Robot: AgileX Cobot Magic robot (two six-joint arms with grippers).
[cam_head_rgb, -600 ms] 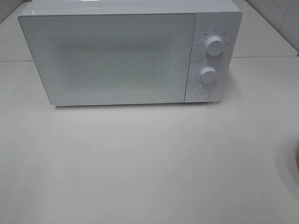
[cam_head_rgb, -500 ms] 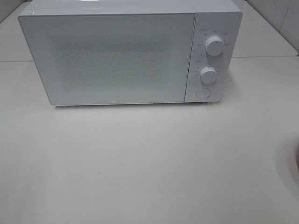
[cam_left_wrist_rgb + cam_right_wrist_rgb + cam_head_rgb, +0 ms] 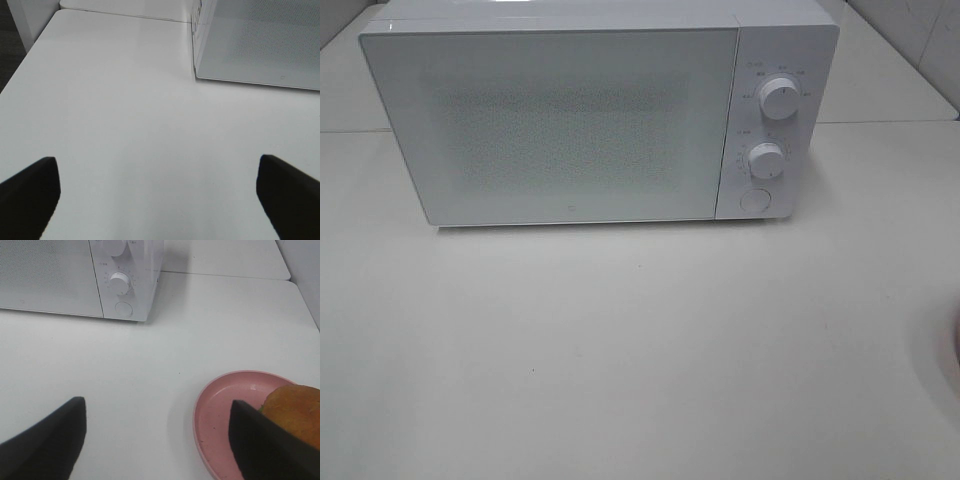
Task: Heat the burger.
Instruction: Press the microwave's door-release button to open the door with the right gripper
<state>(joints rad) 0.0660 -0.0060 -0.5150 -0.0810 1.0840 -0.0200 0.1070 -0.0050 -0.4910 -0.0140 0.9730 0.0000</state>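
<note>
**A:** Nothing has shifted; the microwave is shut as before. And the arms?

**B:** The left pincer, wide open, and right pincer, part open, hover empty over the surface. The burger sits on the pink plate, cut off by a right finger.

No readable text anywhere.
Faint markings ring the upper dial and lower dial on the microwave, upper right of the high view; a tiny mark low on its door is equally illegible.
</note>
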